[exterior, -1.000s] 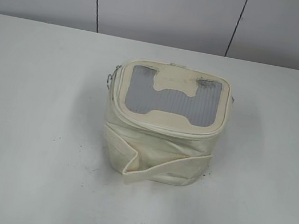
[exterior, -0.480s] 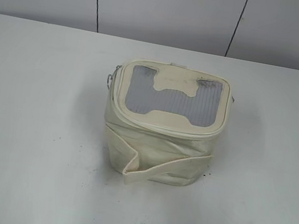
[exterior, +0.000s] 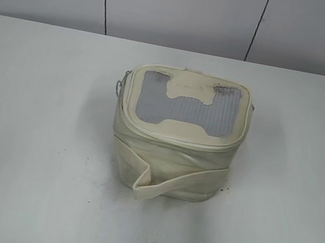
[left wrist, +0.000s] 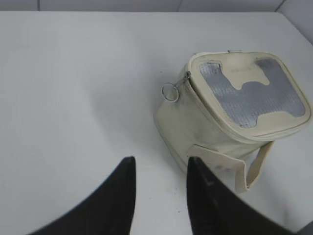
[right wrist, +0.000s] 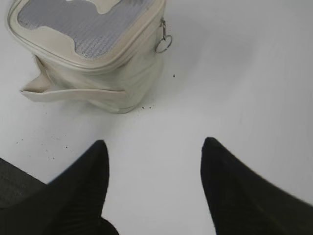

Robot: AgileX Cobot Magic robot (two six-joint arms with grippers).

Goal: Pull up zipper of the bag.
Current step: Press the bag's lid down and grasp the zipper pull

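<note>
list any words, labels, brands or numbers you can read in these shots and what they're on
No text can be read in any view.
A faint mark on the cream patch of the bag lid may be small lettering: too blurred to read.
Nothing is printed on the table, the wall or the grippers.

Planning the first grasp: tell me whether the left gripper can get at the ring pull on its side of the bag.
Probably yes. The left gripper is open, and only bare table lies between it and the ring pull, which hangs clear of the bag.
</note>
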